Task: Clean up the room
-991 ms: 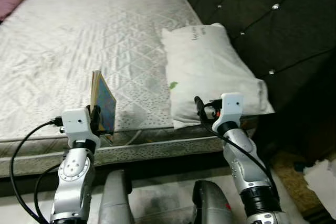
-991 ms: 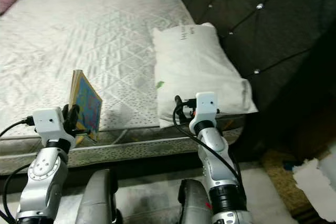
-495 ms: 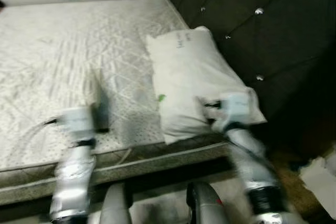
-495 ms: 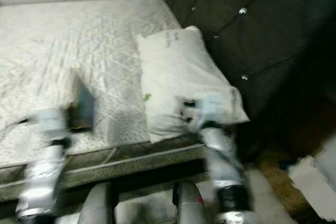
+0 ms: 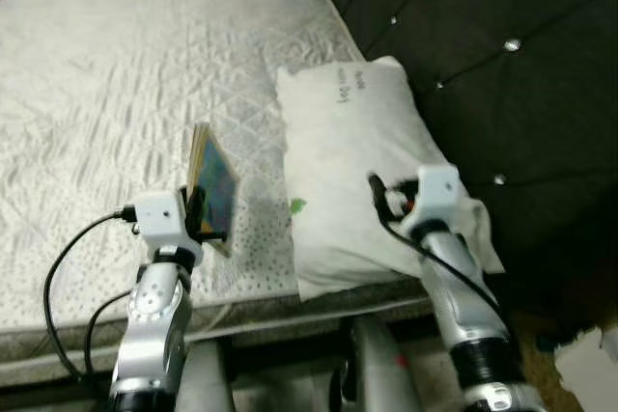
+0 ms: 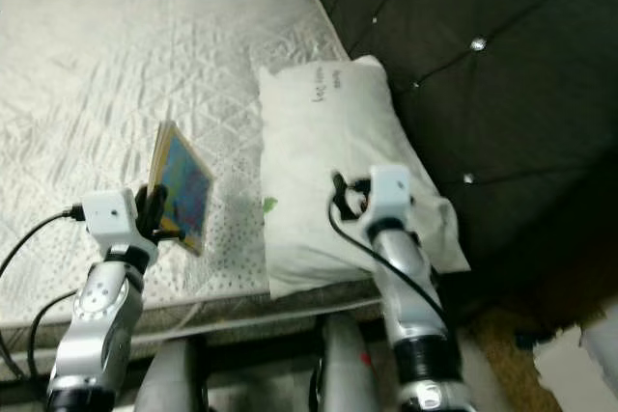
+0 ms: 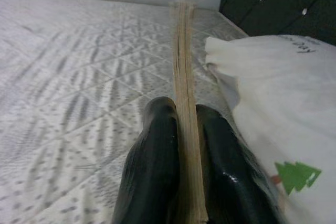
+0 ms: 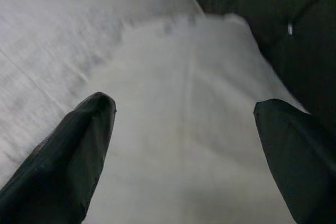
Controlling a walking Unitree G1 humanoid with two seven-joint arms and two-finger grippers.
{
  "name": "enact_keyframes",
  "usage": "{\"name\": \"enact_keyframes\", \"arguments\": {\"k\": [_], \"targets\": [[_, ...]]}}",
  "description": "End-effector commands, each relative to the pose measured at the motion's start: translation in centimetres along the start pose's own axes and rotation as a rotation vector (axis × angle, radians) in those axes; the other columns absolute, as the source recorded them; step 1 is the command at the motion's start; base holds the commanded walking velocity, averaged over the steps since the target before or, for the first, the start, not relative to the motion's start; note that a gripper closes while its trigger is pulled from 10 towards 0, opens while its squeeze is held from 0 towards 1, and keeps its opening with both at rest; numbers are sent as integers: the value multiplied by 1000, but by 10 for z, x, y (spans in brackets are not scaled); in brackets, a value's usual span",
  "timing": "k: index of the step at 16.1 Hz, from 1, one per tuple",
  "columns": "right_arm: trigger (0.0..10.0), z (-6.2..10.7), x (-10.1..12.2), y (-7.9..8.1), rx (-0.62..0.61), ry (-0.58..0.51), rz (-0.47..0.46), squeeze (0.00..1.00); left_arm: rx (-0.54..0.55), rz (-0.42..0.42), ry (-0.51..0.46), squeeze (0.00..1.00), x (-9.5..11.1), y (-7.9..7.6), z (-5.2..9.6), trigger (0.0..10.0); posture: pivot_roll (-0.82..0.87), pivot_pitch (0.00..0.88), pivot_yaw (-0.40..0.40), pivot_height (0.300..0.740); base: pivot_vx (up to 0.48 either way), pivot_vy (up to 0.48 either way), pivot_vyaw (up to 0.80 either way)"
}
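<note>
My left gripper (image 5: 200, 214) is shut on a thin colourful book (image 5: 214, 187), held upright on edge above the front part of the white mattress (image 5: 116, 94). In the left wrist view the book's edge (image 7: 184, 93) runs between the two black fingers (image 7: 155, 166). A white pillow (image 5: 362, 171) with a small green tree mark lies at the right side of the bed, against the dark tufted headboard (image 5: 483, 36). My right gripper (image 5: 379, 196) hovers open over the pillow's front half; its fingers (image 8: 63, 156) stand wide apart above the pillow (image 8: 184, 129).
The mattress front edge (image 5: 106, 330) runs just before my arms. The dark headboard (image 6: 454, 26) walls off the right side. White paper or cloth (image 5: 589, 364) lies on the floor at the far right.
The camera has moved forward and closer to the bed, after a blurred frame. Both arms now reach over the mattress; the left gripper still holds the book, the right now hovers over the pillow.
</note>
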State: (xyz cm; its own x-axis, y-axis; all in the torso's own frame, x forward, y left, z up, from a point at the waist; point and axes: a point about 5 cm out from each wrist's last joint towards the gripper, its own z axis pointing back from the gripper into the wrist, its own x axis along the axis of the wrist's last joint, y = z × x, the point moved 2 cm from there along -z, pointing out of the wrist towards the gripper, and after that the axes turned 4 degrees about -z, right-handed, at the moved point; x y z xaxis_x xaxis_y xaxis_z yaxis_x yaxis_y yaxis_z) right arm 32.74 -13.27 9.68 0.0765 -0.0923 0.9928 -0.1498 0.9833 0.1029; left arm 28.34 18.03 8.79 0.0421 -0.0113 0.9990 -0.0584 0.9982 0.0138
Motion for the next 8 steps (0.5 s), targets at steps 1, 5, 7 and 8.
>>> {"name": "enact_keyframes", "arguments": {"k": [1,5,7,8], "targets": [[10000,2,-4,-1,1,14,-3,0,37,19,-9,0,4,7,-2,10000,-81,0,-18,604,0,0,0],[10000,2,-4,-1,6,14,0,0,68,139,13,0,4,2,-10,10000,-86,0,-22,569,0,0,0],[10000,2,-3,-1,5,12,0,0,73,188,13,0,7,-2,-11,10000,-87,0,-23,569,0,0,0],[10000,2,-3,-2,1,13,-1,0,77,198,15,0,7,-3,-11,10000,-87,0,-24,569,0,0,0]]}}
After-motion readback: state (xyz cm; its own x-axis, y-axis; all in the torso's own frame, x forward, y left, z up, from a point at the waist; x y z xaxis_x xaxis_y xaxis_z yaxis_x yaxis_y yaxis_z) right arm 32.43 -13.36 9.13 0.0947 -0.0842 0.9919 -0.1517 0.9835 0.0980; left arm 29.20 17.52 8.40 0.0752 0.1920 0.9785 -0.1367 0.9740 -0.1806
